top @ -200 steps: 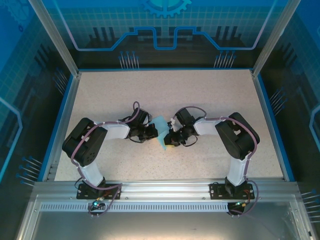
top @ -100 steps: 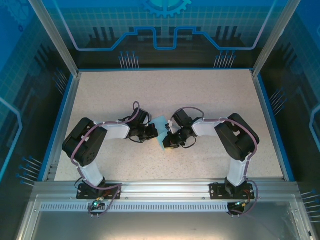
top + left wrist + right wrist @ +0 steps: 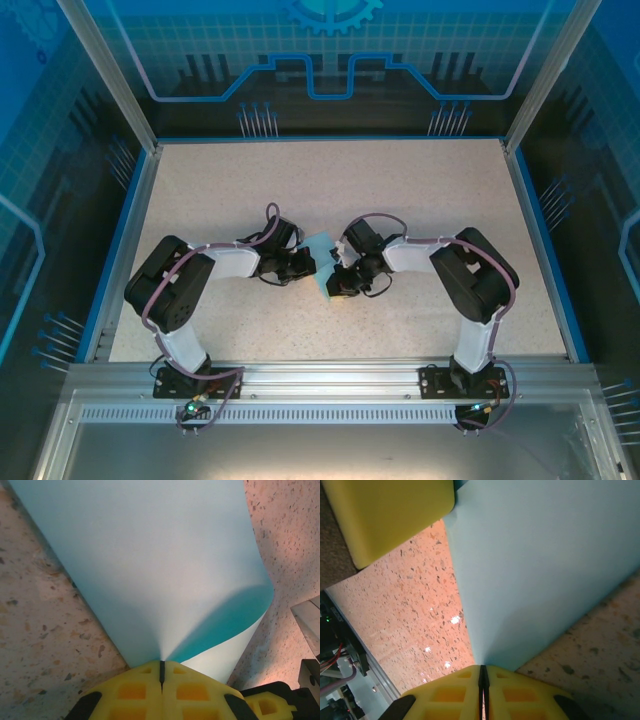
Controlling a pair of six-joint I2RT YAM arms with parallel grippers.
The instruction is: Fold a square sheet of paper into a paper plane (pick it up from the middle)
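Robot lab cell (alu frame (image 3: 330,378), blue walls (image 3: 330,50)).

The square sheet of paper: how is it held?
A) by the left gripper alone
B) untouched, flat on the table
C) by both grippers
C: the left gripper and the right gripper are each shut on an edge of the square sheet of paper.

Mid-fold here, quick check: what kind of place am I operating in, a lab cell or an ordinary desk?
Most likely an enclosed robot test cell, not an ordinary desk: a speckled tabletop fenced by aluminium frame posts, with blue panels printed with circuit-style graphics around it.
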